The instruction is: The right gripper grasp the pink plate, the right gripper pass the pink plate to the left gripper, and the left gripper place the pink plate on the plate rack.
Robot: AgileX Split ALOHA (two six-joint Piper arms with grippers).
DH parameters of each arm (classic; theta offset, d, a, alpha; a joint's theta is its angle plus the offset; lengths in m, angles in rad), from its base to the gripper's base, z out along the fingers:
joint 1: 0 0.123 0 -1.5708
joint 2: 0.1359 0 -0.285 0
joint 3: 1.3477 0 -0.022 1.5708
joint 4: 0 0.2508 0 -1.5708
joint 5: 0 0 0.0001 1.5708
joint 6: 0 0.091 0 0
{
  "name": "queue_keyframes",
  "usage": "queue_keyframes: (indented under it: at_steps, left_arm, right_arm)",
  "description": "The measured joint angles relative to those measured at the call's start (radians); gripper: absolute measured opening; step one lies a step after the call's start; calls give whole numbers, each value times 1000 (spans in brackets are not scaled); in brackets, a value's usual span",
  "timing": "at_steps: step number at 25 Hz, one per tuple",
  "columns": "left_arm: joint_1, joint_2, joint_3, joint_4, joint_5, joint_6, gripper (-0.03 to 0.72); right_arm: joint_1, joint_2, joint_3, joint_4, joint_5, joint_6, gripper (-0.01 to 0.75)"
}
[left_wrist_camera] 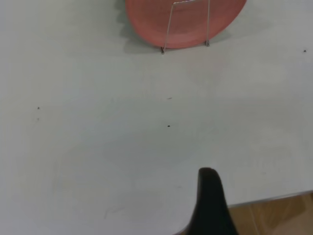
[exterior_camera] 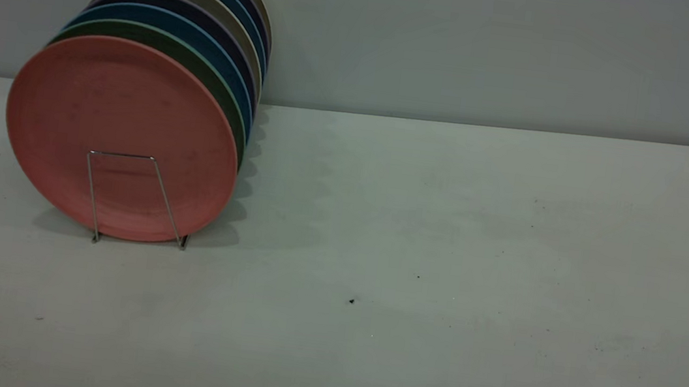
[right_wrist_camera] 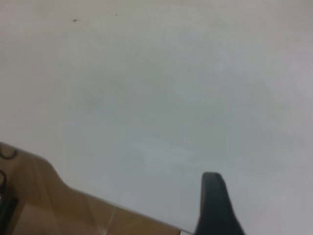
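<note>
The pink plate [exterior_camera: 122,127] stands upright on edge at the front of the plate rack [exterior_camera: 122,154], behind the rack's front wire loop, at the table's left. It also shows in the left wrist view [left_wrist_camera: 188,19], far from my left gripper [left_wrist_camera: 208,177], with the wire loop [left_wrist_camera: 167,29] in front of it. My left gripper hangs over the table's near edge, holding nothing. My right gripper [right_wrist_camera: 213,182] also hangs over a table edge, above bare table, holding nothing. Neither gripper shows in the exterior view.
Behind the pink plate the rack holds several more upright plates: a green one [exterior_camera: 217,76], blue [exterior_camera: 206,38], dark navy and beige ones. The grey table [exterior_camera: 441,264] reaches the wall. Wooden floor shows past the table edge [left_wrist_camera: 274,215] [right_wrist_camera: 44,196].
</note>
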Motion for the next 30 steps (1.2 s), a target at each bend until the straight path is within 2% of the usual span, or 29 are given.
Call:
queue_keyframes:
  at_steps: [8, 16, 21, 30]
  left_arm:
    - [0, 0, 0, -4, 0, -1, 563]
    - [-42, 0, 0, -11, -1, -1, 563]
    - [-85, 0, 0, -11, -1, -1, 563]
    - [-92, 0, 0, -11, -1, -1, 563]
  right_arm:
    - [0, -2, 0, 0, 0, 1, 477]
    - [-107, -109, 0, 3, 0, 1, 472]
    - [-124, -115, 0, 4, 1, 1, 472]
    - [-125, -115, 0, 7, 1, 1, 472]
